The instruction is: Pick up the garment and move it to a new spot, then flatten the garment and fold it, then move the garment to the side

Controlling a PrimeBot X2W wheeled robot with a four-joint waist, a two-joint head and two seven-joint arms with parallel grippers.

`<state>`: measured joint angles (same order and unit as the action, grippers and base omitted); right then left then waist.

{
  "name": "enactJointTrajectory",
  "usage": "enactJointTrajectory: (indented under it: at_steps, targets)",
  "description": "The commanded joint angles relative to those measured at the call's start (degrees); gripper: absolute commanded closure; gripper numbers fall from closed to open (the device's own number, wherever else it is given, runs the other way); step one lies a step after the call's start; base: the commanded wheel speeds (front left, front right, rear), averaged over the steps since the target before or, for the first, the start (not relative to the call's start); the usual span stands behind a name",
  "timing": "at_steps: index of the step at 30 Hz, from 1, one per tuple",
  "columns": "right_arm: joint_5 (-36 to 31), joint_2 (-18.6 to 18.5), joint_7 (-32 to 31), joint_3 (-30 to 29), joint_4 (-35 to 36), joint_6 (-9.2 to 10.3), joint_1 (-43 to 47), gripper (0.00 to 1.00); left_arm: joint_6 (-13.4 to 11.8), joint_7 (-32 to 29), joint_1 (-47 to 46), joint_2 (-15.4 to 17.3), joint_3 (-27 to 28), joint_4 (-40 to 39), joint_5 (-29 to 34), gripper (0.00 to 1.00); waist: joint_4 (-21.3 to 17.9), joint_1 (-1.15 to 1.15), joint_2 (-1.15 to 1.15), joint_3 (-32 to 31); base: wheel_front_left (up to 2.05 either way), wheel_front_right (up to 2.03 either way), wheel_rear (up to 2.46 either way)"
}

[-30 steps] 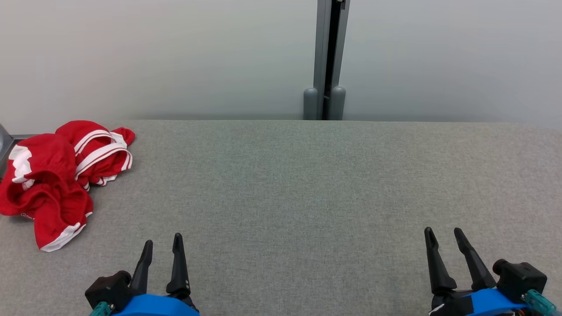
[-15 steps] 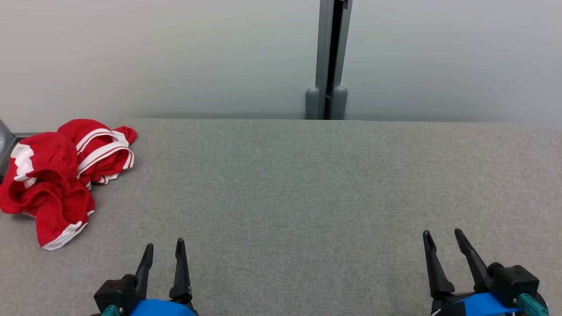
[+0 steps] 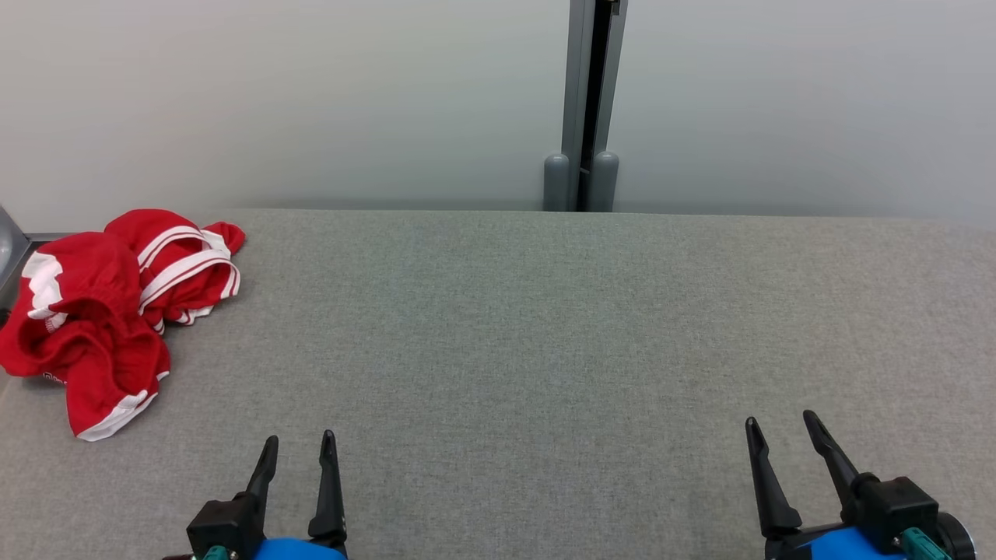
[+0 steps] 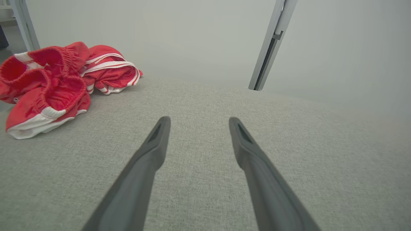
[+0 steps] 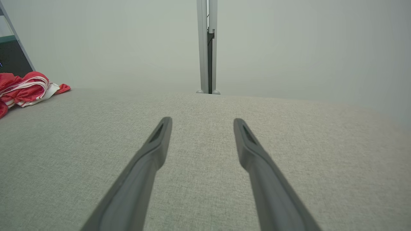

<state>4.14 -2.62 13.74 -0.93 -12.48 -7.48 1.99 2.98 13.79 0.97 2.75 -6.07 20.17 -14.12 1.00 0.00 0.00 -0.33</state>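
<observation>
The garment (image 3: 109, 307) is a crumpled red pair of shorts with white stripes and trim, lying at the far left edge of the grey table (image 3: 545, 327). It also appears in the left wrist view as the garment (image 4: 54, 83) at upper left, and in the right wrist view as the garment (image 5: 25, 89) at the far left. My left gripper (image 3: 299, 443) hovers open near the front edge, to the right of and nearer than the garment, empty. My right gripper (image 3: 780, 424) stands open at the lower right, empty, far from the cloth.
A pale wall rises behind the table, with a grey vertical post (image 3: 589, 101) at its middle. A grey metal frame piece (image 3: 9, 249) shows at the left edge beside the garment. Bare grey fabric stretches between the two grippers.
Both grippers have drawn back toward the bottom edge of the head view, staying open. The picture has shifted slightly right. The garment lies as before.
</observation>
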Motion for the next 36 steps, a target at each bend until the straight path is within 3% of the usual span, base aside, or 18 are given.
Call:
enactJointTrajectory:
  at_steps: [1,10,36]
  targets:
    - [-1.97,-0.42,0.81,-0.12,-0.35,-0.02,0.93,0.0,-0.31,0.66,-0.32,0.2,-0.15,0.28,1.68,0.0,0.06,0.0,0.0,0.02,0.0,0.0,0.0]
    - [-5.3,-0.43,1.6,0.18,-1.0,-0.02,1.04,0.0,-0.53,1.54,-0.31,0.2,-0.38,1.13,4.56,0.0,0.19,0.0,0.0,0.01,0.0,0.0,0.0]
    - [-4.49,-0.43,1.56,0.15,-1.02,-0.02,0.86,0.0,-0.5,1.5,-1.06,0.19,-0.9,2.76,3.58,0.0,0.57,0.0,0.0,-0.03,0.0,0.0,0.0]
